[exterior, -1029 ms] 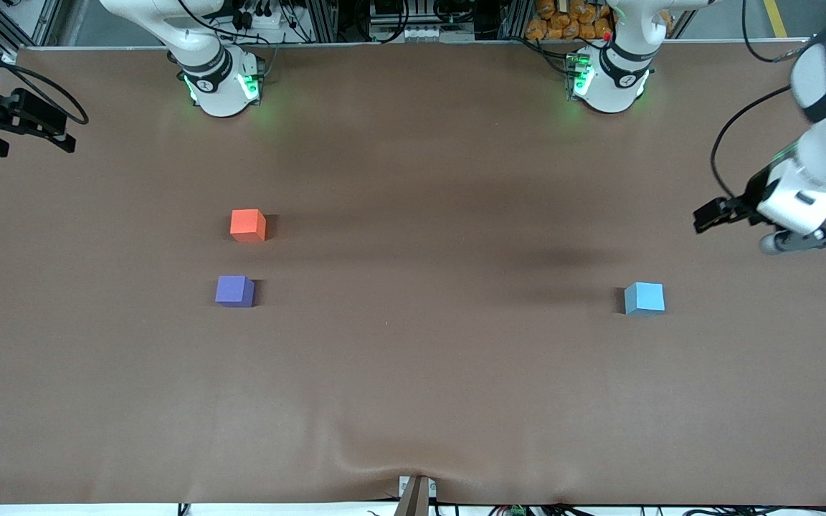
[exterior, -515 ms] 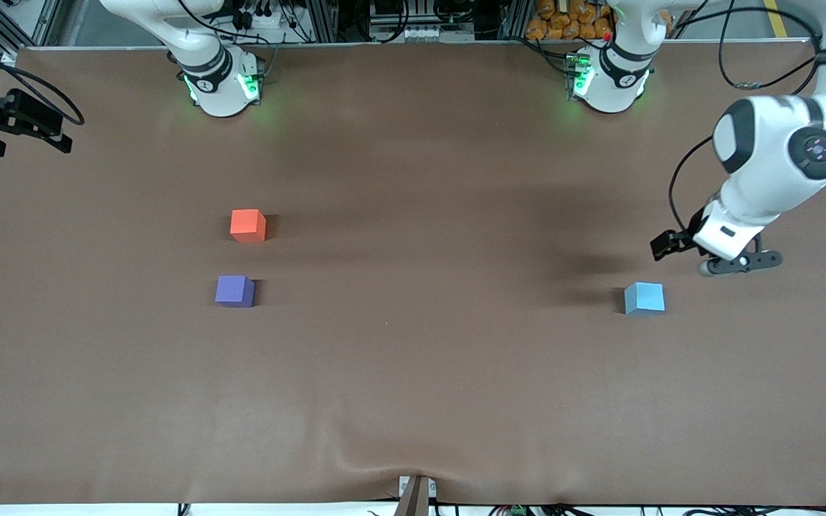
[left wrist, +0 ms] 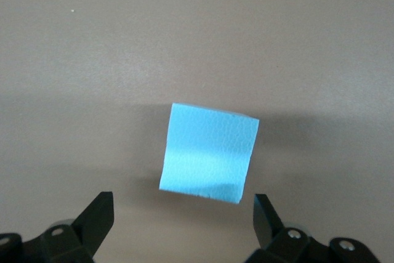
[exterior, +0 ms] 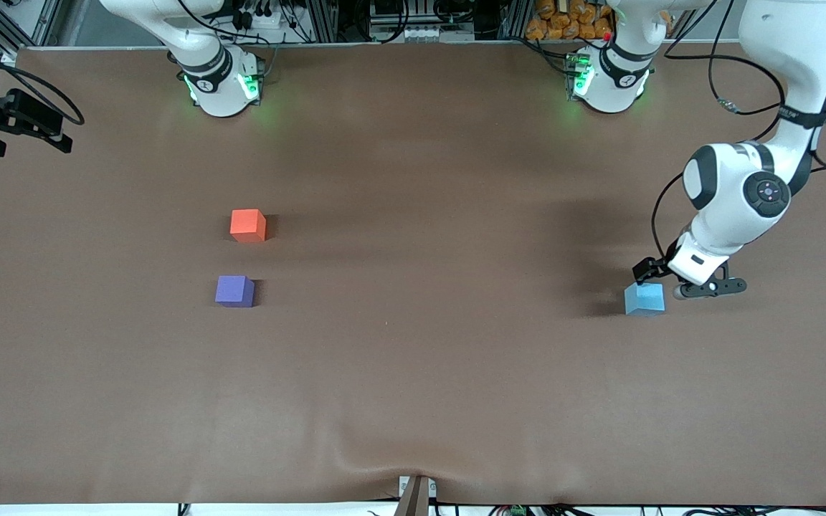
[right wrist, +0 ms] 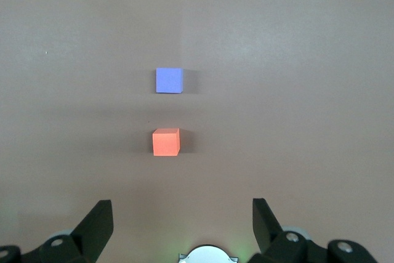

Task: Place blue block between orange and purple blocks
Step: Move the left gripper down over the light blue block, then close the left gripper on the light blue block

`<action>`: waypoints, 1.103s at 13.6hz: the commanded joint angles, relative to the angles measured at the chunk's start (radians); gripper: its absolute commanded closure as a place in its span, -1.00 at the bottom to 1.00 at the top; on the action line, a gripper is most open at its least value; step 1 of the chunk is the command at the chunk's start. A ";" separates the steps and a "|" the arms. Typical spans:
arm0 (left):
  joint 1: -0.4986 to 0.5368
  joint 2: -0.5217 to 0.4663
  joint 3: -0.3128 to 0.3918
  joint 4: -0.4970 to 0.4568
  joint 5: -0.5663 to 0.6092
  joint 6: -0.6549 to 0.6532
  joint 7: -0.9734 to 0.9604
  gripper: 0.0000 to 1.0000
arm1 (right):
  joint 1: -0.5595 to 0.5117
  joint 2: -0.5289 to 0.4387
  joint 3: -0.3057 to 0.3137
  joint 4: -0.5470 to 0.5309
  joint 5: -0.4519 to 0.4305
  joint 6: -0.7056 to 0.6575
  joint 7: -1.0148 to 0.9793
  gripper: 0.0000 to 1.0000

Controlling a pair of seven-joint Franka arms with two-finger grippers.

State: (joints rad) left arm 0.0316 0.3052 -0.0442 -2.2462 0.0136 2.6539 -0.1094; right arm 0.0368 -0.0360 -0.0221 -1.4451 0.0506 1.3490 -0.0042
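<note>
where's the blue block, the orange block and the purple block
blue block (exterior: 644,299), front view, top face
orange block (exterior: 247,224), front view, top face
purple block (exterior: 234,290), front view, top face

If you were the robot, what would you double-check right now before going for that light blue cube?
1. Left gripper open: ok, its fingers stand spread wider than the blue block.
2. Left gripper lined up over the blue block: ok in the left wrist view, where the cube sits between the two fingers; the height above it: still a little too high to grip.
3. Blue block free to lift: ok, nothing touches it on the table.
4. Gap between the orange block and the purple block wide enough: cannot tell; it looks about one cube wide.
5. Right gripper out of the way: ok, it waits open, high above the orange and purple blocks.
</note>
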 commanded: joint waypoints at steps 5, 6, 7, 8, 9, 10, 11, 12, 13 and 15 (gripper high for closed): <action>0.002 0.086 -0.005 0.062 0.019 0.055 0.050 -1.00 | 0.009 -0.001 -0.012 0.008 0.014 -0.008 0.012 -1.00; 0.002 0.092 -0.005 0.062 0.017 0.063 0.050 -1.00 | 0.008 -0.001 -0.012 0.008 0.014 -0.008 0.012 -1.00; 0.002 0.098 -0.005 0.065 0.014 0.070 0.050 -1.00 | 0.009 -0.001 -0.012 0.008 0.014 -0.008 0.012 -1.00; 0.004 0.110 -0.005 0.068 0.015 0.075 0.050 -1.00 | 0.008 -0.001 -0.012 0.008 0.014 -0.008 0.012 -1.00; 0.002 0.114 -0.005 0.071 0.012 0.078 0.050 -1.00 | 0.008 -0.001 -0.012 0.008 0.014 -0.008 0.012 -1.00; 0.002 0.120 -0.005 0.076 0.012 0.081 0.050 -0.88 | 0.008 -0.001 -0.012 0.008 0.014 -0.008 0.012 -1.00; 0.002 0.126 -0.005 0.079 0.011 0.081 0.050 -0.63 | 0.008 -0.001 -0.012 0.008 0.014 -0.008 0.012 -1.00; -0.001 0.130 -0.005 0.083 0.011 0.081 0.050 -0.39 | 0.008 -0.001 -0.012 0.008 0.014 -0.008 0.012 -1.00; -0.001 0.137 -0.005 0.089 0.012 0.081 0.051 -0.16 | 0.008 -0.001 -0.012 0.008 0.014 -0.008 0.012 -1.00; -0.004 0.147 -0.005 0.099 0.012 0.081 0.051 0.41 | 0.008 -0.001 -0.012 0.008 0.014 -0.008 0.012 -1.00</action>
State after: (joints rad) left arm 0.0282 0.4307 -0.0470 -2.1709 0.0138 2.7247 -0.0659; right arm 0.0369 -0.0360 -0.0246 -1.4451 0.0537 1.3490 -0.0042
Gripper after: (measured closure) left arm 0.366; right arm 0.000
